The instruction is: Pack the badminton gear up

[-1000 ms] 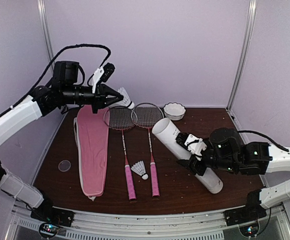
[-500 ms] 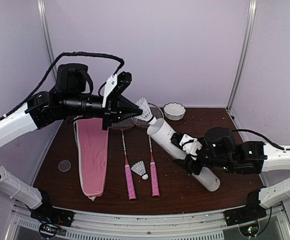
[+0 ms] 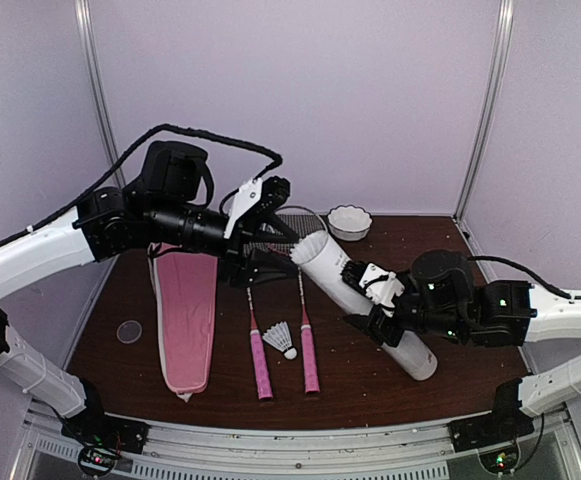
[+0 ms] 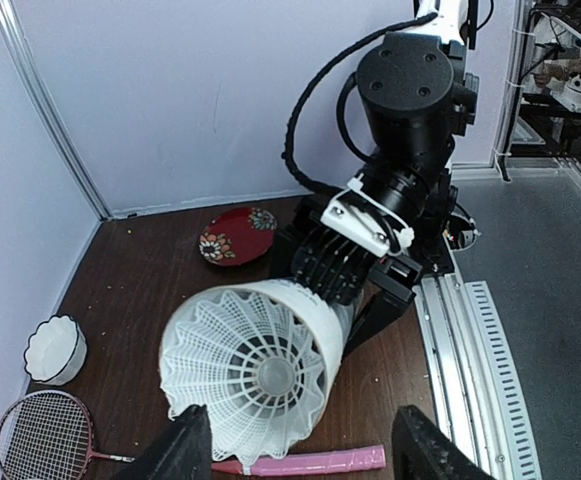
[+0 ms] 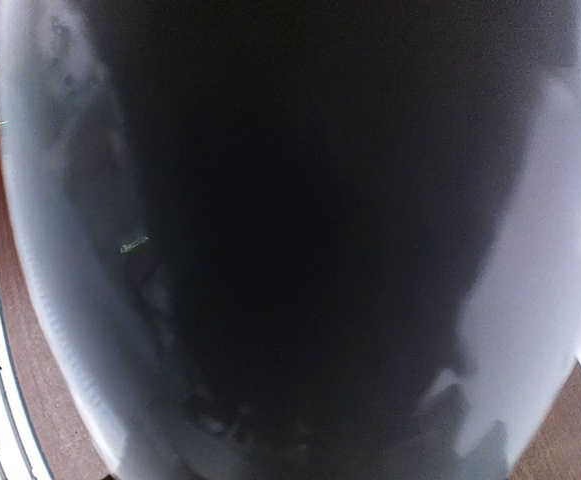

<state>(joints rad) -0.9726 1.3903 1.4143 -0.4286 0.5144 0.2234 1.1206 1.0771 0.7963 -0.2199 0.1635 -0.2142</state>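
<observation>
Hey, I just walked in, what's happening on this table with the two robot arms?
Badminton gear is being packed. The right gripper clamps the long white tube, tilted with its open mouth raised. The left gripper is at that mouth, open, and a shuttlecock sits in the opening with its feathers sticking out. Not yet packed: another shuttlecock lying between the handles of the two rackets, and the pink cover beside them.

Right gripper [image 3: 372,305] clamps the long white tube [image 3: 327,266], tilted upward; left gripper [image 3: 286,245] hovers at its open mouth, jaws spread apart.
</observation>
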